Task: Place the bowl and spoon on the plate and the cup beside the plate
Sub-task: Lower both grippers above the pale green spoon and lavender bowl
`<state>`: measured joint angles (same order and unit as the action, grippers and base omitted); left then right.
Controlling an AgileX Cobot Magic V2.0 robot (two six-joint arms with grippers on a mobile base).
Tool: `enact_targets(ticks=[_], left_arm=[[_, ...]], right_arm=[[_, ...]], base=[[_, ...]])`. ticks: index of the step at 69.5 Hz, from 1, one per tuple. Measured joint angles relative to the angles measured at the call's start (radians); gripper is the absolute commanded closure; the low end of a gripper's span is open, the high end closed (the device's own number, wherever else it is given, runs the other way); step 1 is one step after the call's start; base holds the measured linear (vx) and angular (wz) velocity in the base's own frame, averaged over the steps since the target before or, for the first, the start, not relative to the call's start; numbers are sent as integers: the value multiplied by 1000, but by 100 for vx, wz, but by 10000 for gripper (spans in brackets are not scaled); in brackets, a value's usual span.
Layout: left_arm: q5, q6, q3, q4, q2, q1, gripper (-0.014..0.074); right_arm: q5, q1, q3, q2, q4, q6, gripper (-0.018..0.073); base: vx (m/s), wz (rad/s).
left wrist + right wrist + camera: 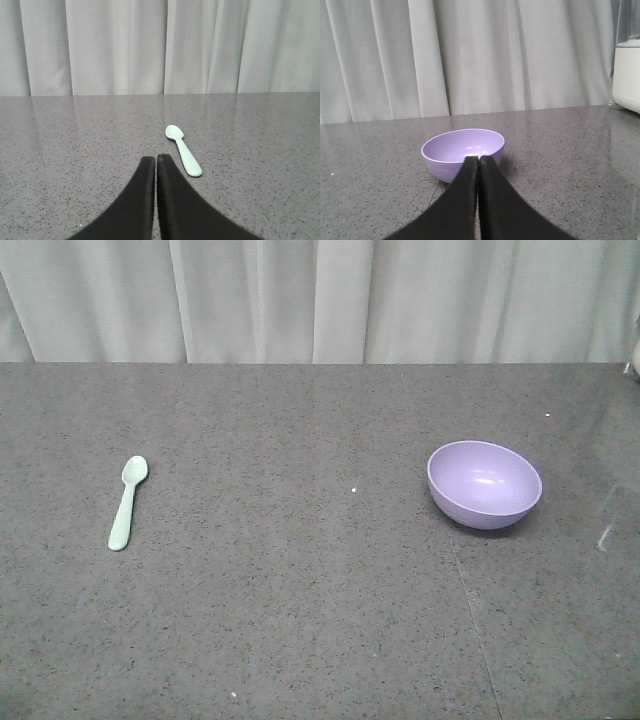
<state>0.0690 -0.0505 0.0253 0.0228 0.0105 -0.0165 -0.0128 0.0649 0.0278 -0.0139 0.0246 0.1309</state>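
- The lavender bowl (pixel 485 484), smooth and round, sits upright on the right side of my speckled grey table (pixel 300 620), with nothing inside it.
- The pale mint spoon (pixel 127 502) lies flat well apart on the left, scoop toward the curtain (pixel 320 300), short thick handle toward me.
- My right gripper (pixel 478 160), black fingers pressed together and grasping nothing, points straight at the bowl. In its wrist view the tips overlap the near rim.
- My left gripper (pixel 156 159), likewise clenched and empty, hangs over the table. The spoon lies untouched just ahead and right of its tips.
- A white appliance (pixel 626 75) stands at the far right edge.
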Motion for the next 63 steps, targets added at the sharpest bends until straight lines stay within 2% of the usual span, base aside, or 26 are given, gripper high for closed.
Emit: enact_targets(ticks=[28, 45, 52, 63], left_arm=[[-2, 0, 0, 0, 0, 0, 603], [-55, 0, 0, 0, 0, 0, 603], [-36, -14, -27, 0, 0, 0, 603], [56, -23, -186, 0, -19, 0, 603]], right_arm=[[-5, 0, 0, 0, 0, 0, 565], [-82, 0, 0, 0, 0, 0, 565], [-23, 0, -39, 7, 0, 0, 565], [150, 0, -215, 102, 9, -8, 565]], base=[[0, 0], [0, 0], [0, 0], [0, 0]])
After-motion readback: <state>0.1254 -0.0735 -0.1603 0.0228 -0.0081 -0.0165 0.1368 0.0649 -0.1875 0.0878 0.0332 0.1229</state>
